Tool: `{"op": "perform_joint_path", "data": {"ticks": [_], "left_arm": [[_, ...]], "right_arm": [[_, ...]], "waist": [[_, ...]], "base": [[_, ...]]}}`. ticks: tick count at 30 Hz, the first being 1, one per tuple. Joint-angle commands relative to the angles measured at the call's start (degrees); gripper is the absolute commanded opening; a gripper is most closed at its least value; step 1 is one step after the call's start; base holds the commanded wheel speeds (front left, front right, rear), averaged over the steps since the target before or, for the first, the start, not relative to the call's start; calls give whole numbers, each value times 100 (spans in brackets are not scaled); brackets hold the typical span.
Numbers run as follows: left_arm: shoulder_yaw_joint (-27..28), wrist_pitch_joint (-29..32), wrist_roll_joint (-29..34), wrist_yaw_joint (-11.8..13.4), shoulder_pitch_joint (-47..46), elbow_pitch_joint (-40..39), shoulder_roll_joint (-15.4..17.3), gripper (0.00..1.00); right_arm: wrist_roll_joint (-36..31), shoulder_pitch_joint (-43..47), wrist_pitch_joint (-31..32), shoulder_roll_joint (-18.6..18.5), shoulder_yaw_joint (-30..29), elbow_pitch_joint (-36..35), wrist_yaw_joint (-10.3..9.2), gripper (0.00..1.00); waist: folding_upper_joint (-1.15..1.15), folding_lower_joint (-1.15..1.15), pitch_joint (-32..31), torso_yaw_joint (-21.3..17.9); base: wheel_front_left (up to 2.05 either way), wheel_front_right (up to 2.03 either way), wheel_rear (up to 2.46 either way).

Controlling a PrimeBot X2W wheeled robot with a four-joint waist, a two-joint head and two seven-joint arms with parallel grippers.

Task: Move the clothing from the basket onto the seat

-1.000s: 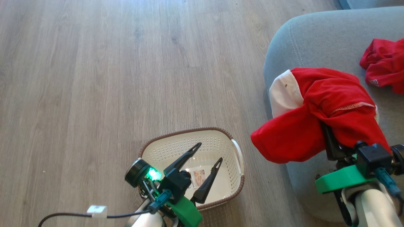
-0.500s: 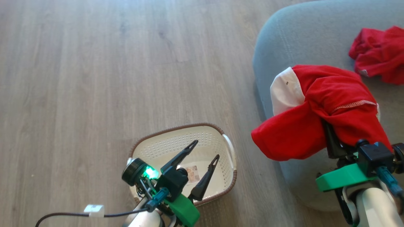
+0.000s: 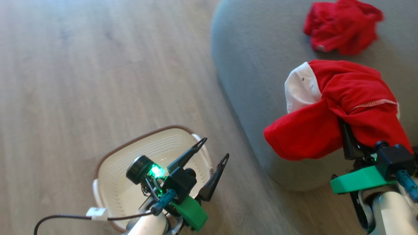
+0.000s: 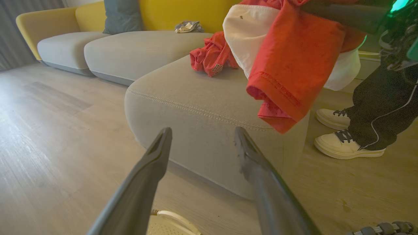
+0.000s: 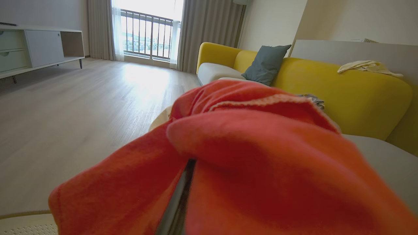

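The right pincer (image 3: 348, 143) is clamped shut on the red-and-white garment (image 3: 339, 107), whose cloth drapes over its dark fingers and hides their tips; the garment is bright red with a white panel on one side and a pale stitched hem, and one folded end sags past the rounded corner of the grey seat (image 3: 261, 81); the plain red garment (image 3: 341, 26) lies crumpled on the seat farther back, a small white label at its edge; the left pincer (image 3: 215, 148) hangs wide open with nothing in it, above the cream basket (image 3: 107, 182) with its brown rim, which stands on the wooden floor (image 3: 81, 81) near the seat; a person's pale shoes (image 4: 346, 148) stand by the seat's end.
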Motion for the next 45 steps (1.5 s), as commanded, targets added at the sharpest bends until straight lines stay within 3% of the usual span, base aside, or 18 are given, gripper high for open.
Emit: {"op": "perform_joint_path", "data": {"ticks": [1,8,17,33,45], "left_arm": [[121,-29,27,3,-243,-204,24,100],[6,-29,64,-24,-356,-197,104,100],[-390,-29,32,-160,-649,-46,129,100],[-469,-29,-24,-139,-709,8,203,100],[-421,-29,80,-46,-721,-129,461,100]], "right_arm": [[-36,-241,-37,-8,92,-232,-2,0],[-35,-254,-37,104,-23,-253,-2,0],[-77,56,-37,321,-561,-526,-2,0],[-118,-108,-37,419,-607,-553,-2,0],[-93,-1464,-37,-211,-617,-549,-2,0]], "waist": [[0,0,137,-360],[0,0,372,-980],[0,0,571,-1099],[0,0,580,-1095],[0,0,1036,-980]], "base": [[0,0,0],[0,0,0],[0,0,0],[0,0,0],[0,0,0]]}}
